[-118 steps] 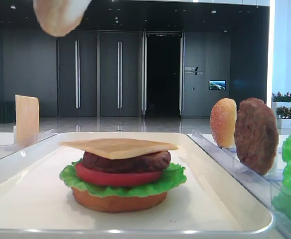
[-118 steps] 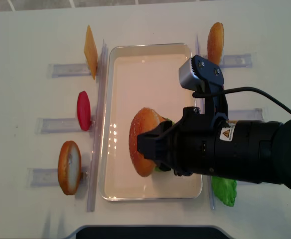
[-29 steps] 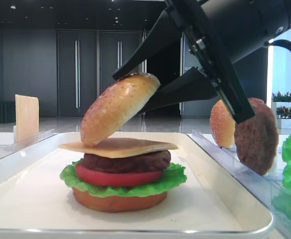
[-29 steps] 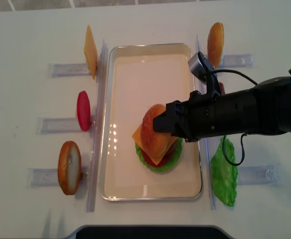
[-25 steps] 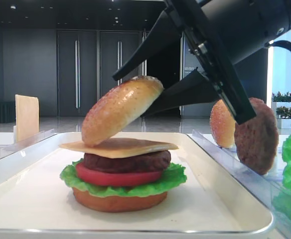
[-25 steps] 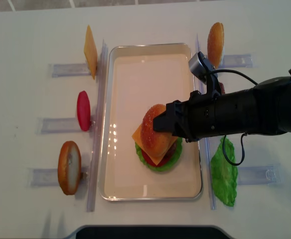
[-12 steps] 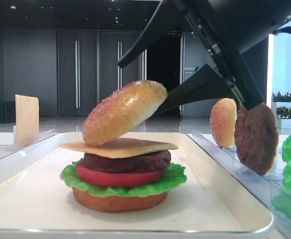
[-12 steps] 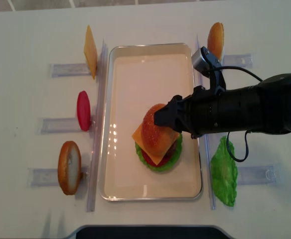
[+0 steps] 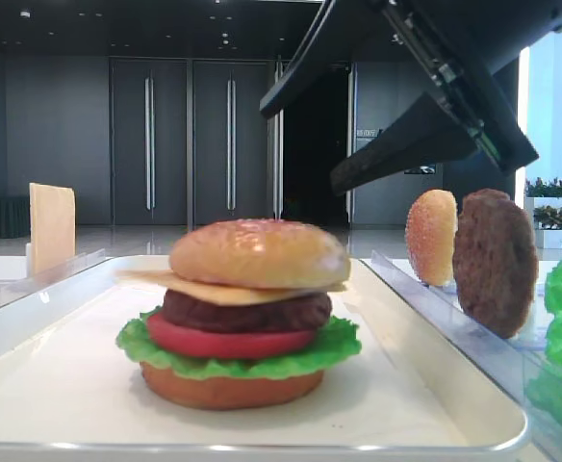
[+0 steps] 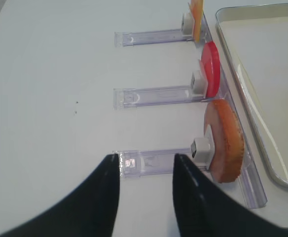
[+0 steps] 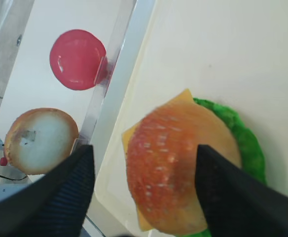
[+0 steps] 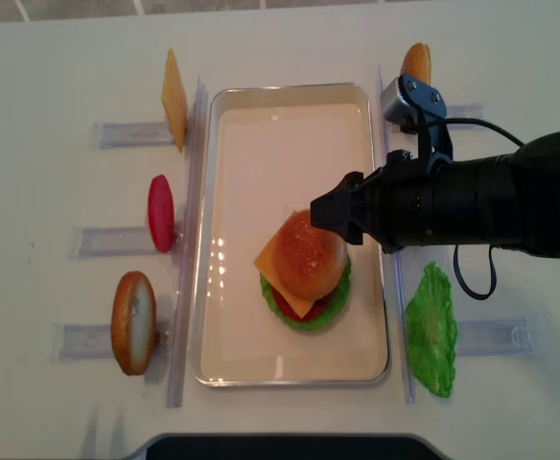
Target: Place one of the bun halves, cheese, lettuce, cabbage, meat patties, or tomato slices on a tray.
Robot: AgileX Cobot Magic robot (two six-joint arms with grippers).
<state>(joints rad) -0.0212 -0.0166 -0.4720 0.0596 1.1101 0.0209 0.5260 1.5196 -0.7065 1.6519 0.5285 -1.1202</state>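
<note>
Dropped from its tilted perch a moment ago, bun top [image 9: 259, 253] now level on the cheese [image 9: 225, 290] of the burger stack on the tray [image 9: 60, 385], right gripper [image 9: 353, 114] released and raised above it, left gripper [image 10: 145, 197] spread empty beside the racks [image 10: 156, 95].

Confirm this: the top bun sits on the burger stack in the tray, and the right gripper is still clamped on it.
Not clamped. The right gripper stands open above the top bun, which rests free on the cheese in the tray, as the high exterior view shows.

Dark lobby doors [image 9: 190, 144], glossy floor [image 9: 214, 239]
</note>
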